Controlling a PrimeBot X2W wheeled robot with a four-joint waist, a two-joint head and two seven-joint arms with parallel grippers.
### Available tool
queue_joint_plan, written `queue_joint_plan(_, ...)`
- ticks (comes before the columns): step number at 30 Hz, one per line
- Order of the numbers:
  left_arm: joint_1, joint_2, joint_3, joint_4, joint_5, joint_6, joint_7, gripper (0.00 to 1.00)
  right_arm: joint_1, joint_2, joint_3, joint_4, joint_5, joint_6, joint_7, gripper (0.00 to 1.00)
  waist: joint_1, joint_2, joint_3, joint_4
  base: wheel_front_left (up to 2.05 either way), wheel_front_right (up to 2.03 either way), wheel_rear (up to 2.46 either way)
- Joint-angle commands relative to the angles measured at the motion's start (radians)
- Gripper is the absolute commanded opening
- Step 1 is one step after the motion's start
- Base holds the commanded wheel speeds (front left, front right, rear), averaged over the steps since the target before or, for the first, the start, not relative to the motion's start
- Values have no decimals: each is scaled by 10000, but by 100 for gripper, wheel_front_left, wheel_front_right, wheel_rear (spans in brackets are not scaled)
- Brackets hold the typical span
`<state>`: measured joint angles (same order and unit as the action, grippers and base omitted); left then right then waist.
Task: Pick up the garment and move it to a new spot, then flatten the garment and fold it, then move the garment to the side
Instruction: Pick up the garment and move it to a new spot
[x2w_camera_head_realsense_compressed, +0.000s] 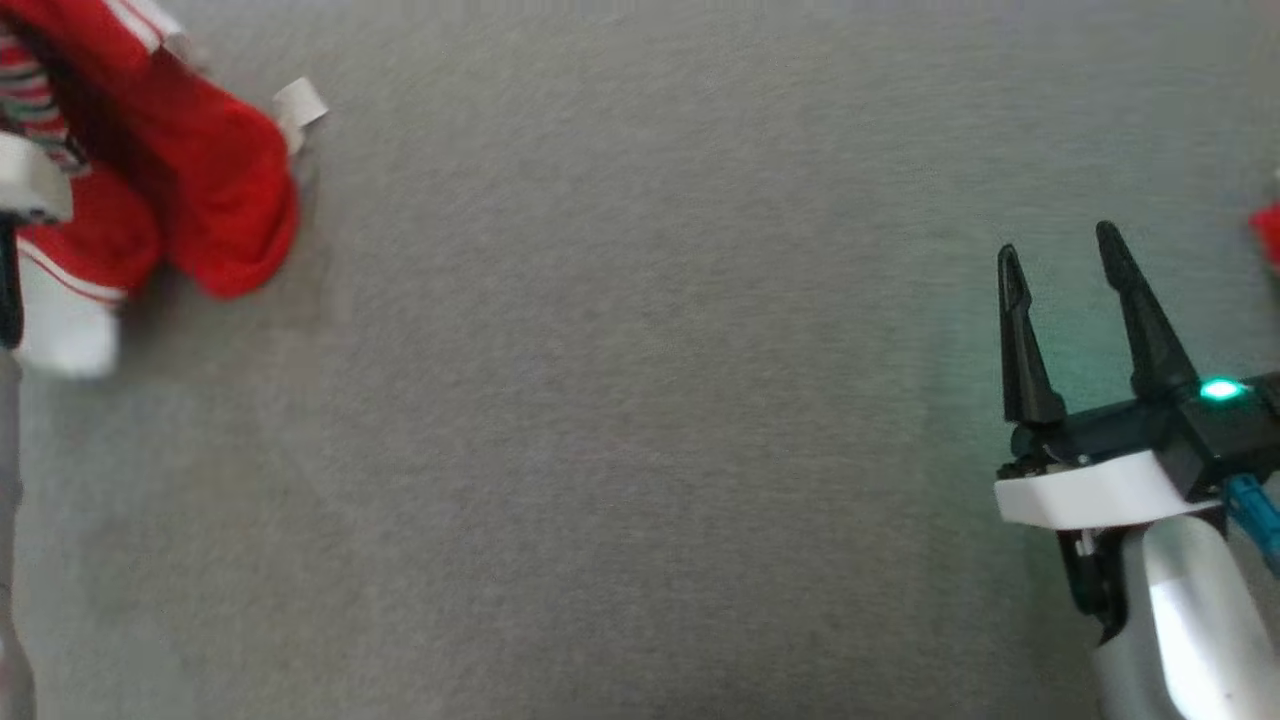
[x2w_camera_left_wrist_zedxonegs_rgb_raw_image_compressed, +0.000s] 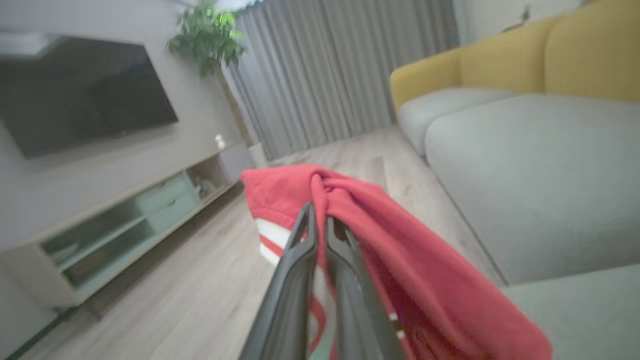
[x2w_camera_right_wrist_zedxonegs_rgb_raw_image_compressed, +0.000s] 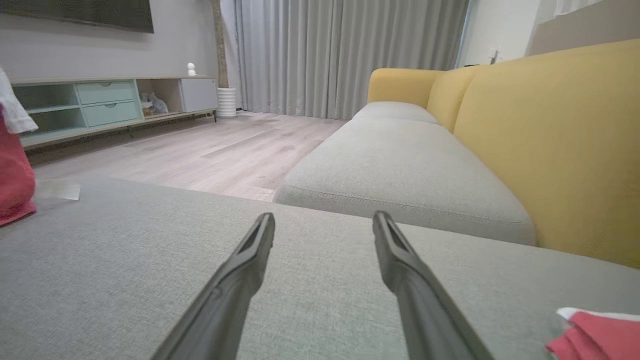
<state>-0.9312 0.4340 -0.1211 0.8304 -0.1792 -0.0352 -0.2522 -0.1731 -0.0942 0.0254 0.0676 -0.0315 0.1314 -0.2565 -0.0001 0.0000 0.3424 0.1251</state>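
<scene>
The garment (x2w_camera_head_realsense_compressed: 200, 170) is red with white stripes and white trim. It hangs bunched at the top left of the head view, over the grey cushion (x2w_camera_head_realsense_compressed: 620, 400). In the left wrist view my left gripper (x2w_camera_left_wrist_zedxonegs_rgb_raw_image_compressed: 320, 214) is shut on a gathered fold of the garment (x2w_camera_left_wrist_zedxonegs_rgb_raw_image_compressed: 400, 260), which drapes down to the right of the fingers. My right gripper (x2w_camera_head_realsense_compressed: 1058, 248) stands open at the lower right, just above the cushion and far from the garment. Nothing lies between its fingers (x2w_camera_right_wrist_zedxonegs_rgb_raw_image_compressed: 250, 260). The garment's edge (x2w_camera_right_wrist_zedxonegs_rgb_raw_image_compressed: 14, 185) shows at the left of the right wrist view.
A second red and white cloth (x2w_camera_right_wrist_zedxonegs_rgb_raw_image_compressed: 597, 335) lies at the cushion's right edge (x2w_camera_head_realsense_compressed: 1268, 235). A white tag (x2w_camera_head_realsense_compressed: 300, 105) lies by the garment. Beyond are a yellow-backed sofa (x2w_camera_right_wrist_zedxonegs_rgb_raw_image_compressed: 540, 130), wooden floor (x2w_camera_right_wrist_zedxonegs_rgb_raw_image_compressed: 225, 150) and a low TV cabinet (x2w_camera_right_wrist_zedxonegs_rgb_raw_image_compressed: 100, 102).
</scene>
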Motion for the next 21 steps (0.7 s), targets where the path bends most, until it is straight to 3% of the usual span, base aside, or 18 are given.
queue_joint_plan(1, -365, 657, 121, -722, 130, -40, -92, 0, 124, 96, 248, -286, 124, -7, -53, 100, 1, 0, -932, -1069, 0, 0, 0)
queue_joint_plan(13, 82, 400, -944, -4211, 278, -489, 1154, 0, 615, 430, 981, -801, 719, -7, -53, 100, 1, 0, -1925, -3980, 0, 0, 0)
queue_joint_plan(21, 2724, -943, -2657, -4697, 445, -516, 1182, 0, 900, 438, 1021, -950, 1397, -7, -53, 100, 1, 0, -1701, -4723, 0, 0, 0)
